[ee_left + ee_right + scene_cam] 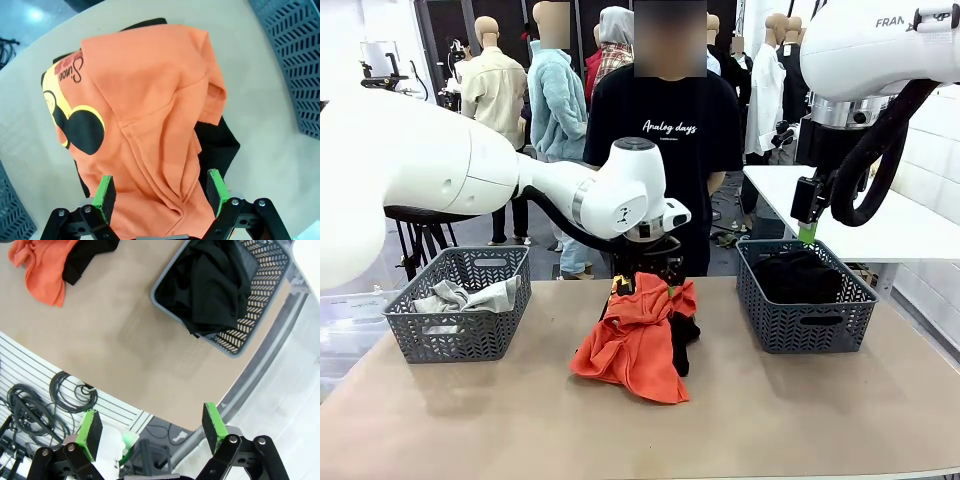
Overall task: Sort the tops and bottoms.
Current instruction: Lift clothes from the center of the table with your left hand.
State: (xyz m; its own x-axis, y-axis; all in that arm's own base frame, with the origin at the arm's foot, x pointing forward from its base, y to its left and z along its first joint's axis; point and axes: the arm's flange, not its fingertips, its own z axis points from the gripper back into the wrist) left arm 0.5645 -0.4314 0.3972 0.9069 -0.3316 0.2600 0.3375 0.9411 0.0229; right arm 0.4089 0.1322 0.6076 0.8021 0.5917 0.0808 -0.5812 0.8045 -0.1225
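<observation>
- In the left wrist view the left gripper (161, 190) is nearest the lens. It has black jointed links and flat green pads (106, 194), and the jaws stand wide apart with nothing clamped.
- The orange-red top (160, 100) runs up between those pads. It is soft matte knit, rumpled into long folds, with a stitched seam, a short sleeve, and a rounded yellow-and-black print beside a patch of script. I cannot tell whether either pad touches the cloth.
- A black garment (216, 145) lies under the top. It is plain and limp, and it shows along the top's edges.
- From the front, both lie in one heap in the middle of the smooth tan table (820, 420), between the two baskets. The orange-red top (635, 335) is draped over the black garment (683, 335), and the left gripper (650, 262) hangs right above the heap.
- The left basket (455, 340) is grey plastic, rectangular, with herringbone openwork walls and a slot handle. It holds the light grey top (470, 295), which is crumpled and pale.
- The right basket (805, 325) is the same make. It holds a mound of black bottoms (800, 275), matte and without print.
- The right gripper (807, 228) hangs above the right basket's far edge.
- In the right wrist view the right gripper (152, 427) has its green pads (91, 432) spread fully and is empty. Far beyond it, black cloth spills over the right basket's (260, 290) rim.
</observation>
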